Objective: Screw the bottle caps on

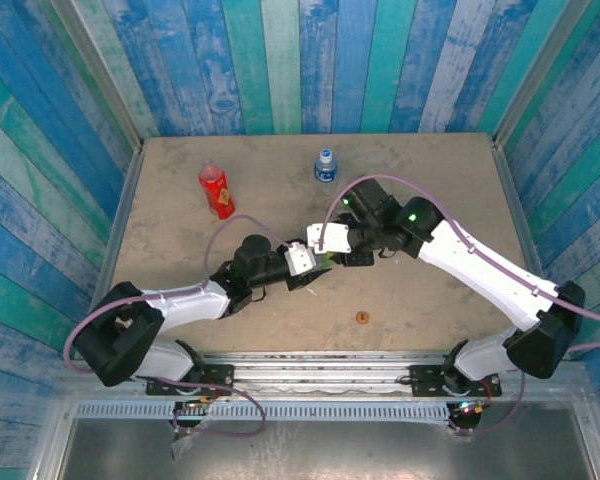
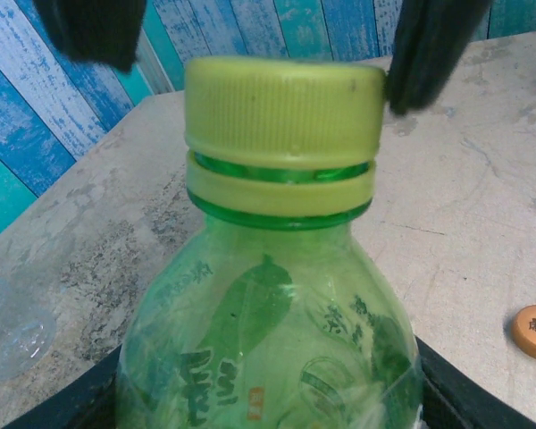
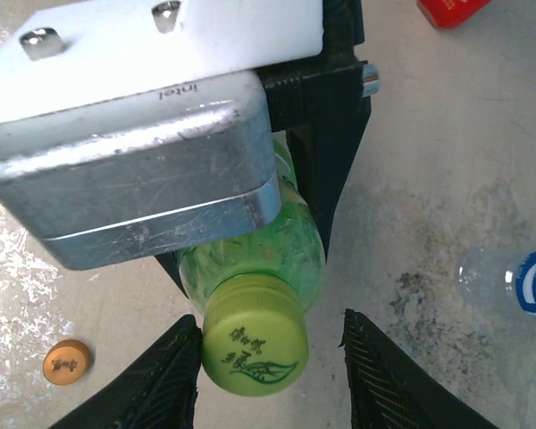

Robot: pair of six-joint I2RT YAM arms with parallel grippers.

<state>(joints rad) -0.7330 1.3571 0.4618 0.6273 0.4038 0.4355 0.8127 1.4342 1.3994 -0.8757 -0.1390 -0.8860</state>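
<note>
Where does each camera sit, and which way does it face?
Top external: above and behind the bases, looking down on the table; both arms show.
Left wrist: level with the green bottle, facing its light green cap; own fingers at bottom.
Right wrist: looking down on that cap; own fingers flank it.
Both wrist views share the orange cap.

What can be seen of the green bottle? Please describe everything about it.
The green bottle is translucent plastic, with a printed leaf and dark green lettering on its body. A light green ribbed cap, leaf print on top, sits on its neck above a matching ring. The left pincer is shut on its body and holds it off the table, cap towards the right pincer. The right pincer's open fingers stand either side of the cap, and one looks to touch it.
</note>
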